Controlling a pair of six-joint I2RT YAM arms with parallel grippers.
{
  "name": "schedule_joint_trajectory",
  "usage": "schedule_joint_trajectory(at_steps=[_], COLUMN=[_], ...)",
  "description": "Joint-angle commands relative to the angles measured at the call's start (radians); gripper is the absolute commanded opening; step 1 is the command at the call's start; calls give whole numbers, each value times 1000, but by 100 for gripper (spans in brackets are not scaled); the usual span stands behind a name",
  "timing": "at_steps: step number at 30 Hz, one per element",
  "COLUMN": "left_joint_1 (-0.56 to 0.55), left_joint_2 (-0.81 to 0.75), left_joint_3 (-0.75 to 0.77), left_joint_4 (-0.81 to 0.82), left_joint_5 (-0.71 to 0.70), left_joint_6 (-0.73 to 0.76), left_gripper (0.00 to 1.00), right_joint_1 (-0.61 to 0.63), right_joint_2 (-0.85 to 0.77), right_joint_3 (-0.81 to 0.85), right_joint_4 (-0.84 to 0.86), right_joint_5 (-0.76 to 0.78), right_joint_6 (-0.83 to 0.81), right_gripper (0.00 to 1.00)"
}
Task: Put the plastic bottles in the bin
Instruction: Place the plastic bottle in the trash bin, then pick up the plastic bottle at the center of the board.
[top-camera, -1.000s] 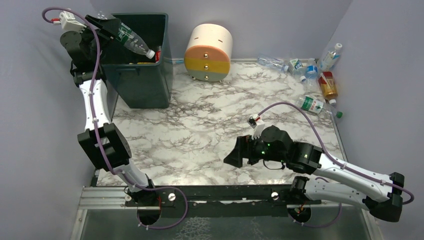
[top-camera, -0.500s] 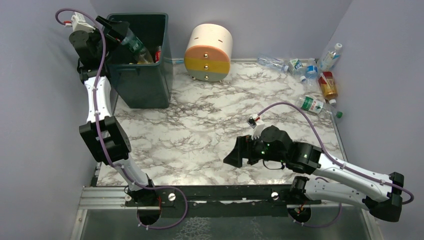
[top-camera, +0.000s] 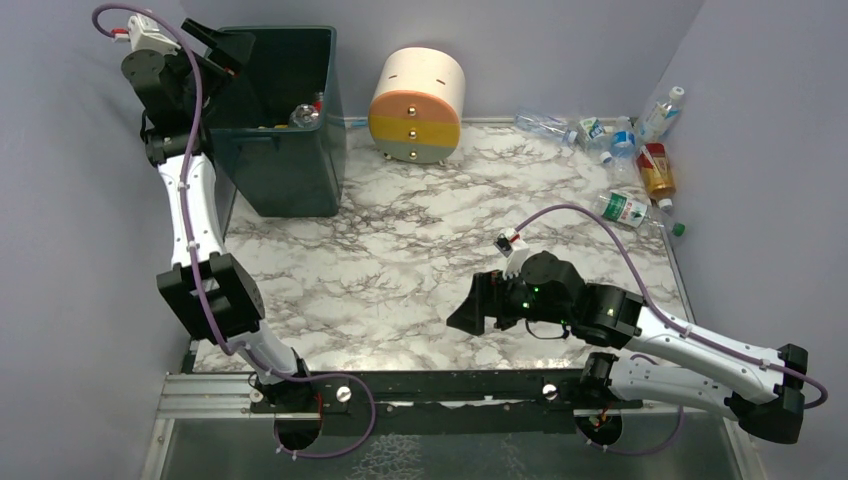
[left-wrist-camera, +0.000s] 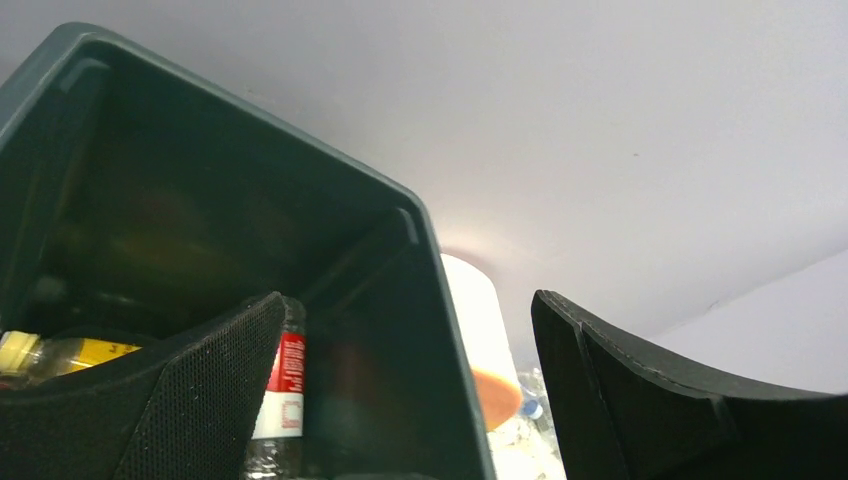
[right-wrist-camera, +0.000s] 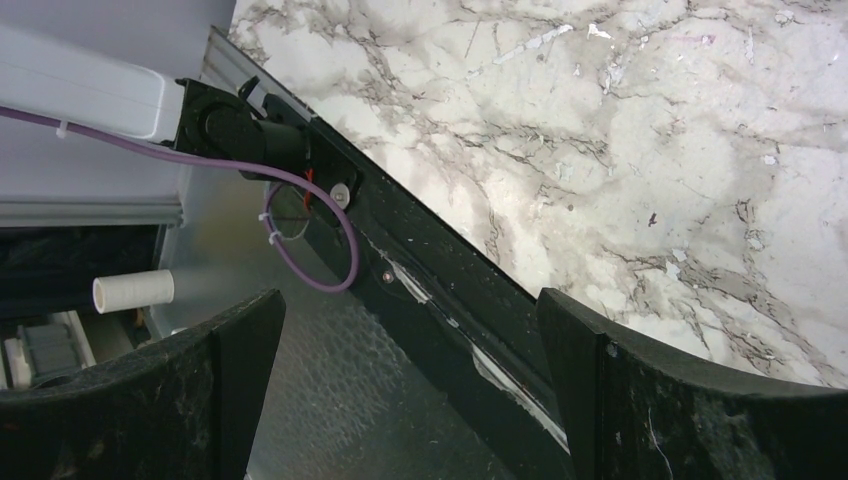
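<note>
The dark green bin (top-camera: 290, 180) stands at the back left. My left gripper (top-camera: 226, 42) hangs open over its top left corner, with nothing between its fingers. In the left wrist view the open gripper (left-wrist-camera: 410, 400) looks down past the bin's wall (left-wrist-camera: 440, 330). Inside lie a red-labelled bottle (left-wrist-camera: 285, 385) and a yellow one (left-wrist-camera: 60, 350). A clear bottle (top-camera: 304, 115) shows inside the bin from above. Several plastic bottles (top-camera: 605, 135) lie at the back right, among them an orange one (top-camera: 656, 172) and a green-labelled one (top-camera: 630, 210). My right gripper (top-camera: 467, 314) is open and empty, low over the table's front middle.
A round cream, yellow and grey drawer unit (top-camera: 418, 105) stands right of the bin, also seen past the bin's edge (left-wrist-camera: 480, 330). The right wrist view shows the marble tabletop (right-wrist-camera: 650, 150), the black front rail (right-wrist-camera: 440, 290) and a purple cable (right-wrist-camera: 320, 270).
The left gripper has opened and let go of the green-labelled bottle, which dropped into the bin. The left wrist shifted slightly. The right arm has not moved.
</note>
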Motion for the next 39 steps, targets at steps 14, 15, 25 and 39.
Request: schedule_joint_trajectory(at_steps=[14,15,25,39], left_joint_1=[-91,-121,-367,-688], left_joint_2=[-421,-431,-541,-548], left_joint_3=[-293,-307,-477,-766], left_joint_4=[11,8,-80,-118], left_joint_5=[312,318,340,190], left_joint_6=[-109,-106,-23,51], left_gripper=[99,99,99,99], right_joint_1=[8,8,7,-151], right_joint_2=[26,33,106,191], right_joint_3=[87,97,113,144], right_joint_4=[-115,-124,-144,-256], right_joint_5=[166,173,216,423], right_joint_6=[15,17,92,175], right_gripper=[99,99,99,99])
